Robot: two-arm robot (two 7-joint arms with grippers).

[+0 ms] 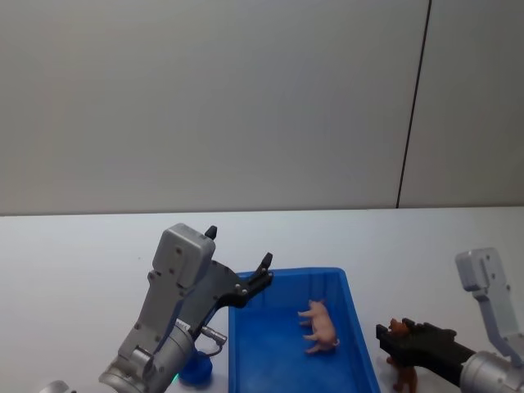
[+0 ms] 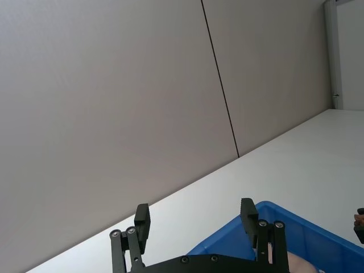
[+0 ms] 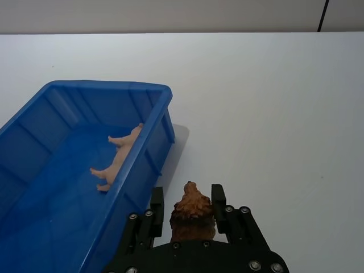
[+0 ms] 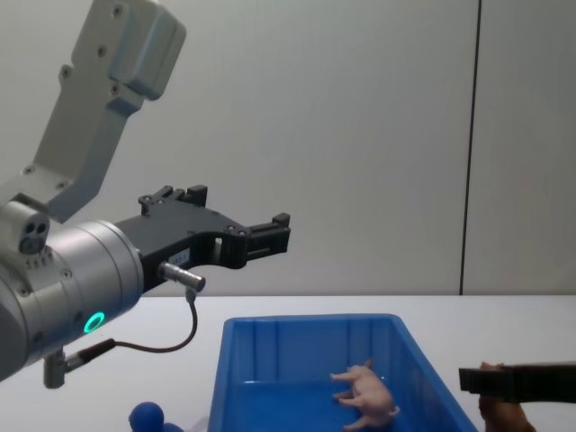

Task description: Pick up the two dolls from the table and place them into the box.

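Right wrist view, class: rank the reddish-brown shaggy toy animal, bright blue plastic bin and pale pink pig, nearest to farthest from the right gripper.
1. Reddish-brown shaggy animal, between the right gripper's fingers.
2. Bright blue bin, to its left.
3. Pale pink pig, inside the bin.

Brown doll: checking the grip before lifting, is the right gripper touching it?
Not gripping it yet. The right wrist view shows the brown doll between the right gripper's open fingers, with a gap still at its left side.

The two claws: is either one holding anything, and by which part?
The right gripper is still closing on the reddish-brown doll at the two sides of its shaggy head. The left gripper is open and holds nothing.
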